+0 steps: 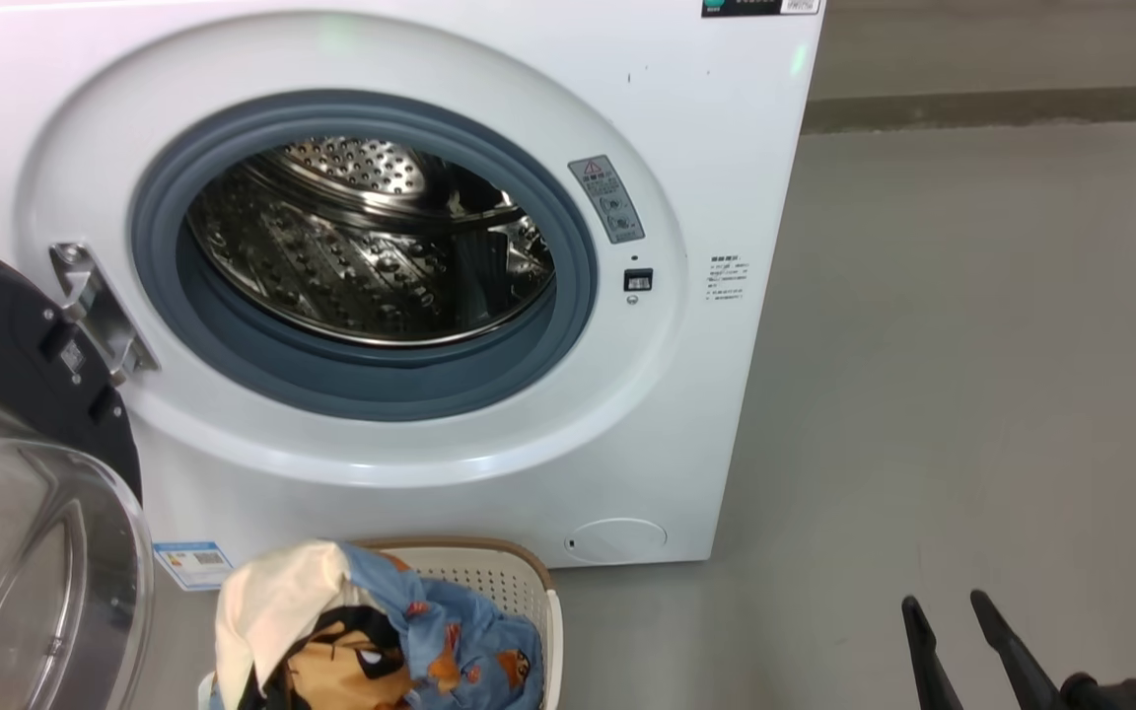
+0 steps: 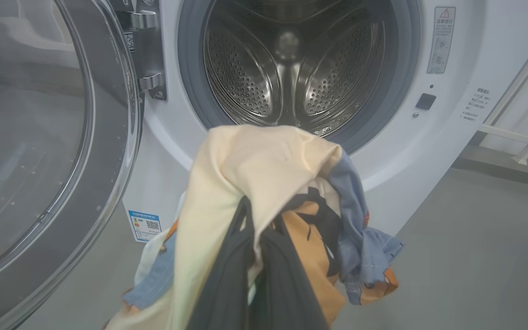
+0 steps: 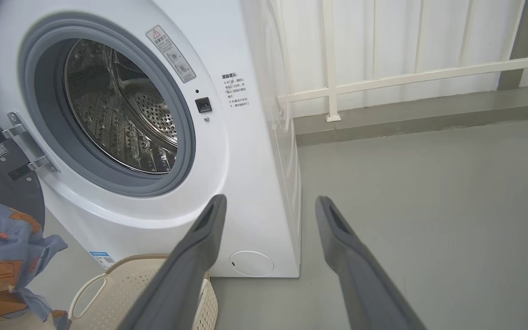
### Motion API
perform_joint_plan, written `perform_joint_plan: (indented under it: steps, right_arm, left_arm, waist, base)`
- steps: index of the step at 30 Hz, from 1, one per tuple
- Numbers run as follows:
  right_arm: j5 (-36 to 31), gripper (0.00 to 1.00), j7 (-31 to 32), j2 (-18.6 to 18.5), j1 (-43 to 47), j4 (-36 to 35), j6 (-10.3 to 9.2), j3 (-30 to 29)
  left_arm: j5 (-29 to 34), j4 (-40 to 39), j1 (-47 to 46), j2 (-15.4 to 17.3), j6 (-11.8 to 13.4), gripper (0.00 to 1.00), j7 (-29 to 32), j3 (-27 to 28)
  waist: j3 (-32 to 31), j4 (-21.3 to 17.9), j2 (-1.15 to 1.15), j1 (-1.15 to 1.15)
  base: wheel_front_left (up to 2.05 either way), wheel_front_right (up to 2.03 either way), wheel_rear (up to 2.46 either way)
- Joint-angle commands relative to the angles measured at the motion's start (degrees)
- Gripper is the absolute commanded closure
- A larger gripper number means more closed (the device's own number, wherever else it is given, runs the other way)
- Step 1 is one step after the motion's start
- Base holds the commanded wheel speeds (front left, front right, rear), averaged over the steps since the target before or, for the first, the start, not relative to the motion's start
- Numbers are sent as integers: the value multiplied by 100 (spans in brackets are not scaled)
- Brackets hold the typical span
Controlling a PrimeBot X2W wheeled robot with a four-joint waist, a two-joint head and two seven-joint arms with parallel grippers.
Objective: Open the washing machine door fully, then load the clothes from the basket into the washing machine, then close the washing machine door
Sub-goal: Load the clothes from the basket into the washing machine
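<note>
Left wrist view puts us behind the left hand [image 2: 259,224], its two dark fingers pinched shut on the clothes [image 2: 264,160]. The bundle of cream, light-blue and orange fabric hangs in the air just in front of the washing machine [image 2: 392,151], below its mouth. The washing machine door [image 2: 108,151] stands swung wide to the left on its hinge, so we judge the first step done and the loading step in hand. The steel drum [image 2: 287,68] looks bare.

From the head view, the bundle hangs above the basket [image 1: 499,577], which rests on the floor [image 1: 972,394] close against the machine's front. From the right wrist view, the part of the basket's inside that we can see holds nothing. The right hand [image 3: 271,201] hovers off to the right of the machine, fingers spread wide and gripping nothing.

The next move, as we read it, calls for raising the bundle over the grey gasket [image 2: 190,68] and carrying it deep into the drum before letting go. The trailing blue hem needs to go in too, so nothing drapes over the rim when the door closes.
</note>
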Motion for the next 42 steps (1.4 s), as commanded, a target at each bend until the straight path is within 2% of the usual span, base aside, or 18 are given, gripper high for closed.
perform_joint_plan:
  steps: [1,15,25,33,42]
  right_arm:
    - [-96,0,-27,-48,7,-176,9,152]
    - [-461,0,-27,54,168,-106,9,-103]
    - [-586,0,-27,147,113,55,9,-203]
    - [-500,0,-27,212,-40,52,9,-48]
    - [-554,0,-27,229,-367,-5,9,66]
  left_arm:
    - [60,-284,-18,51,69,100,-78,209]
    - [126,-507,205,51,100,100,-79,158]
    - [59,-587,-215,51,82,100,-79,212]
    - [170,-136,-1174,66,-108,100,-79,428]
    - [363,1076,-2821,210,-228,100,-79,676]
  waist:
    - [-95,15,0,0]
    - [-87,-121,0,0]
    - [163,-330,0,0]
    - [477,-630,0,0]
    - [950,-924,0,0]
  base:
    - [0,0,0]
    - [0,0,0]
    - [0,0,0]
    - [0,0,0]
    - [0,0,0]
